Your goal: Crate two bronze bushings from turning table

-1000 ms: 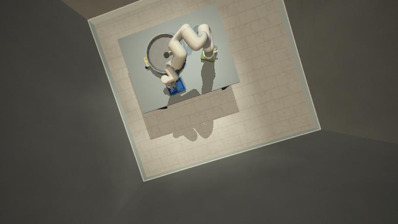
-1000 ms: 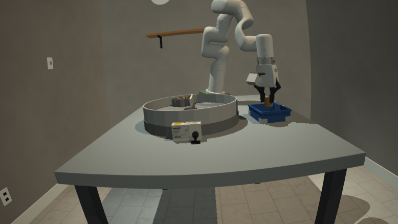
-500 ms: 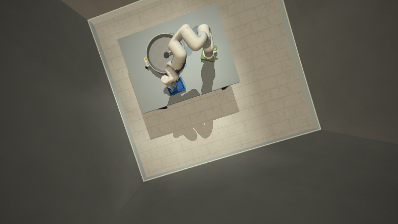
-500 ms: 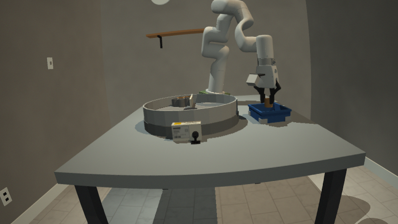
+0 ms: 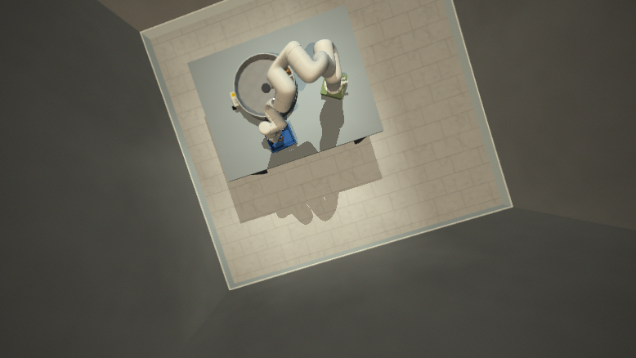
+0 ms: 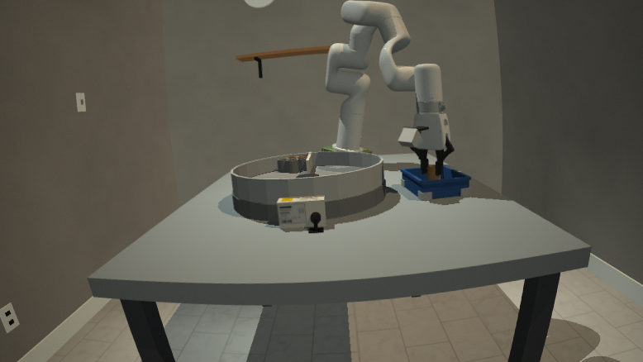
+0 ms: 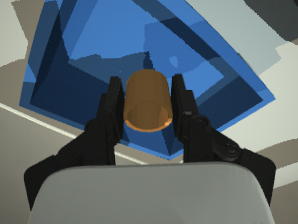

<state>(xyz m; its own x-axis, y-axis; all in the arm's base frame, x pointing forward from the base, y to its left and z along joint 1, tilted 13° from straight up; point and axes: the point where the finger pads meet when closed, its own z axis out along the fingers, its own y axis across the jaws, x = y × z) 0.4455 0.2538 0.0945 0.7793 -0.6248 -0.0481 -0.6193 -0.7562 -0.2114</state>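
While the white arm (image 5: pixel 303 62) (image 6: pixel 353 80) reaches over the blue crate (image 5: pixel 292 136) (image 6: pixel 440 191) (image 7: pixel 200 45), we see its claw (image 5: pixel 276 139) (image 6: pixel 432 169) (image 7: pixel 147 89) pointing down into it, clamped on a bronze bushing (image 6: pixel 433 172) (image 7: pixel 148 100). The bushing is a hollow cylinder — its open end faces us in the wrist view — and its lower part sits within the crate's walls. Whether it touches the crate's floor, we cannot tell. Beside the crate on the grey tabletop (image 5: pixel 213 115) (image 6: pixel 341 260) stands the round, high-rimmed turning table (image 5: pixel 237 73) (image 6: pixel 310 188), where we make out a cluster of bushings (image 6: pixel 292 164) next to an upright pale divider (image 6: pixel 311 163). Just outside its rim we find a white box (image 5: pixel 233 98) (image 6: pixel 292 213) with a yellow patch — a small black stand (image 6: pixel 316 220) is in front of it. The arm's foot rests on a green base plate (image 5: pixel 328 94) (image 6: pixel 326 149).
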